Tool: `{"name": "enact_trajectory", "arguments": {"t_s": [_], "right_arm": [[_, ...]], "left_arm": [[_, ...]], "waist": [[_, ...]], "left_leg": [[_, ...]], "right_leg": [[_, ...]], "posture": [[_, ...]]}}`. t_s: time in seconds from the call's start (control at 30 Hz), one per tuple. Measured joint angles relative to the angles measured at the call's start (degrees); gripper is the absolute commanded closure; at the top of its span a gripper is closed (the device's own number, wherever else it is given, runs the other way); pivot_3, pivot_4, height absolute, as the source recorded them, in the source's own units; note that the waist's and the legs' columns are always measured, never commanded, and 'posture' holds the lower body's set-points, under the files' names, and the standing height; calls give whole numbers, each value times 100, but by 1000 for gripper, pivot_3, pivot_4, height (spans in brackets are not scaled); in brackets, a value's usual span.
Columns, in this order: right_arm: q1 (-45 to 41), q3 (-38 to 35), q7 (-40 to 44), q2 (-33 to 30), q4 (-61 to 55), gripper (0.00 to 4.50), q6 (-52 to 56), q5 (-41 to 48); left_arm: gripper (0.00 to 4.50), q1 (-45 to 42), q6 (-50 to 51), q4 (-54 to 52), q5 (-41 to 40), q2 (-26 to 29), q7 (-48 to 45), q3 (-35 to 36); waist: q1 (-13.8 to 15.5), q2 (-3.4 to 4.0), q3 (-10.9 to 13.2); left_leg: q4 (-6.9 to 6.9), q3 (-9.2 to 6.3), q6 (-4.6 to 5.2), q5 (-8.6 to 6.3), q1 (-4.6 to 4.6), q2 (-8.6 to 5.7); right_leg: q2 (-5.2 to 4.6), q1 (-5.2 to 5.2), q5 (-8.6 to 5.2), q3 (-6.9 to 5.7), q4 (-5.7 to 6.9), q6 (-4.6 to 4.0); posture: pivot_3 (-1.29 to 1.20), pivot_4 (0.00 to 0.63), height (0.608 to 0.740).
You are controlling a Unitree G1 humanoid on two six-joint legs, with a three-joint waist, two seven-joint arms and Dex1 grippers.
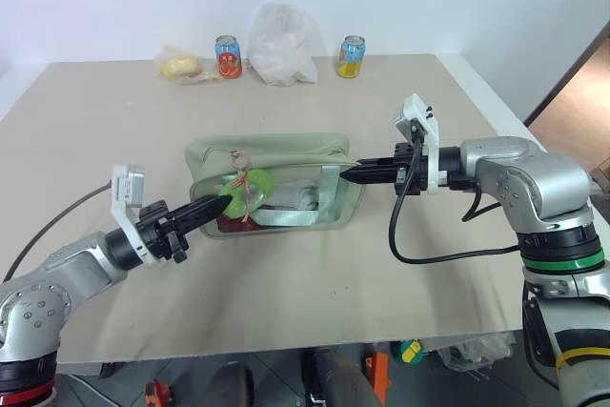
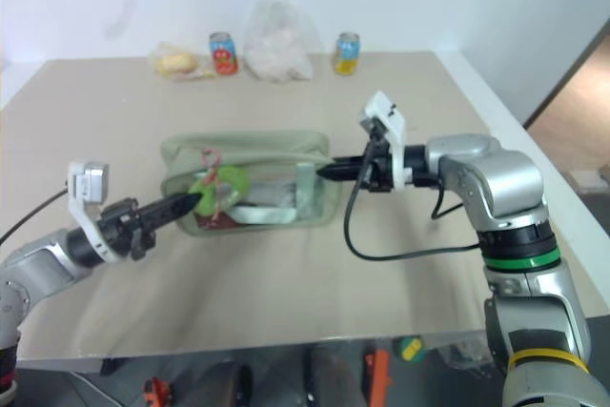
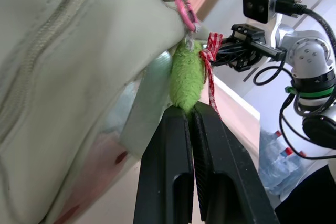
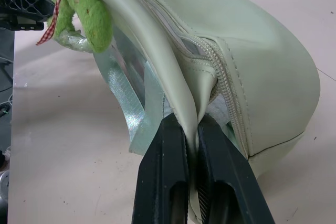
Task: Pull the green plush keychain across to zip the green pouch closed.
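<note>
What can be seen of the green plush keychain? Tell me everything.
The green plush keychain is a small lime-green fuzzy charm with a red-and-white checked ribbon bow and a pink ring at its top. It hangs from the zipper of the green pouch, near the pouch's left end, against the clear front window. The left hand is shut on its lower end. The right hand pinches the pouch's opposite end.

The pale sage-green fabric pouch (image 1: 276,183) lies mid-counter (image 1: 286,283); two drink cans (image 1: 228,57) and a white plastic bag (image 1: 281,45) stand behind it.
</note>
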Motion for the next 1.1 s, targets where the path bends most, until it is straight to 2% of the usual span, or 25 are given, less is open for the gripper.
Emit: {"name": "enact_trajectory", "arguments": {"t_s": [0.2,0.3,0.43,0.57,0.97,1.1], "right_arm": [[-3,4,2,-12,0,4500,-11,-5],[-5,4,2,-13,1,4500,-17,-6],[-5,5,-1,-12,1,4500,-18,-6],[-5,5,-34,-13,1,4500,-17,-6],[-5,14,-87,-10,1,4500,-18,-4],[-6,13,-90,-10,1,4500,-20,-4]], "left_arm": [[4448,-957,-124,3,-1767,-445,1100,216],[4448,-1162,-300,61,-2351,-607,1584,261],[4448,-1245,-442,244,-2534,-608,1975,286],[4448,-1204,-439,266,-2225,-510,2056,255],[508,-1102,-113,212,-1324,-170,1749,-221],[508,-1095,-108,207,-1375,-126,1611,-171]], "waist": [[-13,-2,0],[-10,-2,0],[-10,-2,0],[-6,-2,0],[6,-2,-1],[4,-2,-1]], "left_leg": [[4,1,0,0,-2,0],[4,-2,0,0,-4,-1],[4,-1,-2,1,-2,-2],[4,-2,-3,2,-3,-3],[4,-4,-4,2,-2,-4],[4,-1,-4,2,-1,-4]], "right_leg": [[-3,1,4,5,0,6],[-4,1,4,3,0,6],[-2,2,4,4,0,5],[-2,2,4,2,0,5],[-2,3,4,0,0,5],[-3,3,4,3,0,5]], "posture": [[0,150,740],[0,150,740],[0,150,740],[0,150,740],[0,150,740],[0,150,740]]}}
